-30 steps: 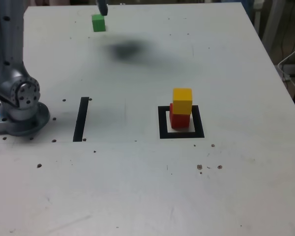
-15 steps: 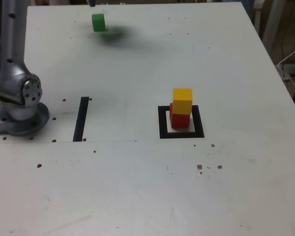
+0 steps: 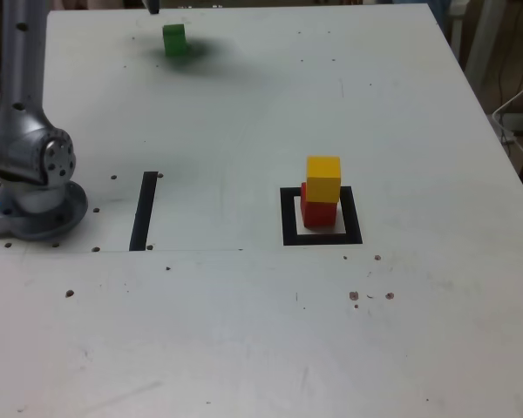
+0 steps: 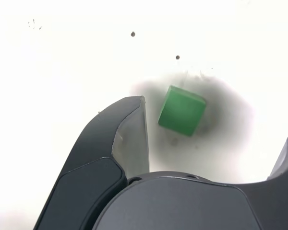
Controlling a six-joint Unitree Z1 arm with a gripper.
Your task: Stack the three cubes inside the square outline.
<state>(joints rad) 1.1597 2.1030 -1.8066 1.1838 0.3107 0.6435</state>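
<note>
The green cube (image 3: 174, 40) is sitting near the table's (image 3: 244, 331) far edge in the exterior view, with bare tabletop lying open around it. In the wrist view the gripper (image 4: 216, 129) is hanging over it, jaws standing wide apart, the green cube (image 4: 181, 110) lying between them untouched. The square outline (image 3: 321, 236) is enclosing the red cube (image 3: 318, 214), which is carrying the yellow cube (image 3: 323, 178). The black strip (image 3: 144, 211) is lying beside the arm's base (image 3: 37, 209).

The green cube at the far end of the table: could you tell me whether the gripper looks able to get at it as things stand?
Probably yes. The gripper hangs open above the green cube, which lies alone on the table between the spread jaws, with nothing around it.
</note>
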